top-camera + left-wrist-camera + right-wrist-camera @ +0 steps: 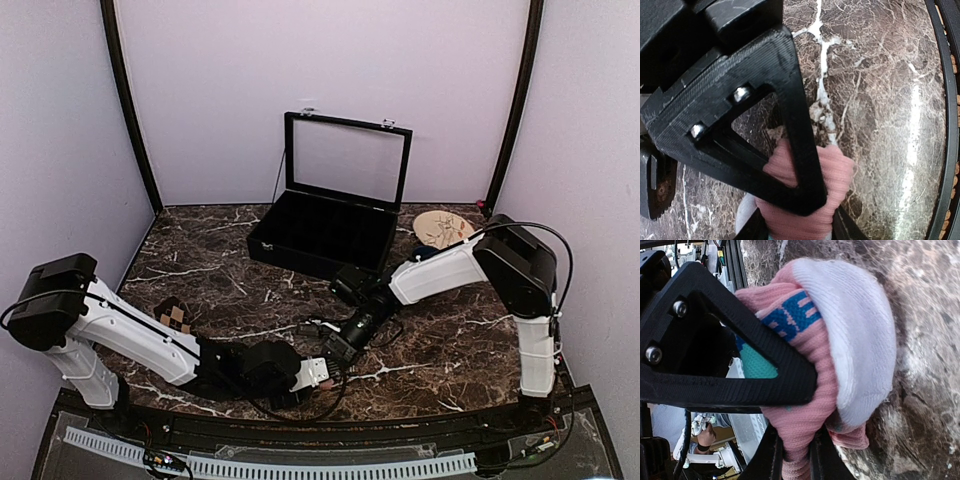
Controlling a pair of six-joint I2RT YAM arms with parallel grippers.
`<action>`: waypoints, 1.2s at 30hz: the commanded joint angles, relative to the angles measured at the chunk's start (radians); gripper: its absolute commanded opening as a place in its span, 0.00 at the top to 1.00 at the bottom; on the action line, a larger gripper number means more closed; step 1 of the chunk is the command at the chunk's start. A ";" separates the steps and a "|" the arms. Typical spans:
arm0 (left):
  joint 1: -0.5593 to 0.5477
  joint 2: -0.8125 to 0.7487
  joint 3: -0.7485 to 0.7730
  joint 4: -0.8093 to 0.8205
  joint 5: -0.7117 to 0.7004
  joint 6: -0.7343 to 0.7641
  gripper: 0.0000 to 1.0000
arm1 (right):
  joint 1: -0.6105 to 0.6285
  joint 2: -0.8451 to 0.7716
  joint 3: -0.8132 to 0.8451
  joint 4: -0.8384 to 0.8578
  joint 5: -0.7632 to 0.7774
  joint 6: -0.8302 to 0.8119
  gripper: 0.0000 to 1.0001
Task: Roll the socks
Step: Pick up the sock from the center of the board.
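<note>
1. Pink sock point(840, 340) is sitting as a half-made bundle low at the marble table point(450, 340), near its front edge, with the white toe wrapping over the outside
2. Right gripper point(800, 420) is clenching on the bundle's pink ribbing; left gripper point(790, 220) is closing on the other pink end, jaws either side of the fabric
3. Both are working on one soft thing, so I'm worrying that any uneven tug is going to peel the white toe back, letting the roll spring loose
4. Left gripper is covering only a little cloth, and knit that stretchy is likely slipping out if the arms are pulling apart
5. Wrists are crowding each other, so I'm picturing them knocking together or snagging a loop of knit
6. Brown argyle sock point(172, 318) is lying well apart on the left, beside the left arm; it is not looking rolled in, so I'm guessing the pair is risking ending up as one lone bundle
</note>
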 commanded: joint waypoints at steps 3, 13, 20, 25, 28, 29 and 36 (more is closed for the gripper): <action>0.045 0.091 -0.016 -0.158 0.152 -0.083 0.63 | 0.013 -0.026 -0.024 -0.035 0.010 0.008 0.83; 0.094 0.092 0.006 -0.208 0.265 -0.132 0.66 | 0.001 -0.069 -0.062 -0.014 0.116 0.031 0.70; 0.109 0.100 0.018 -0.229 0.319 -0.153 0.68 | -0.029 -0.144 -0.151 0.047 0.171 0.078 0.59; 0.113 0.121 0.038 -0.258 0.357 -0.161 0.69 | -0.037 -0.183 -0.194 0.068 0.222 0.103 0.57; 0.112 0.133 0.048 -0.278 0.378 -0.168 0.67 | -0.042 -0.202 -0.218 0.090 0.253 0.125 0.54; 0.113 0.137 0.051 -0.286 0.382 -0.171 0.66 | -0.044 -0.208 -0.225 0.097 0.260 0.133 0.54; 0.113 0.178 0.073 -0.313 0.434 -0.182 0.74 | -0.067 -0.273 -0.266 0.122 0.361 0.180 0.54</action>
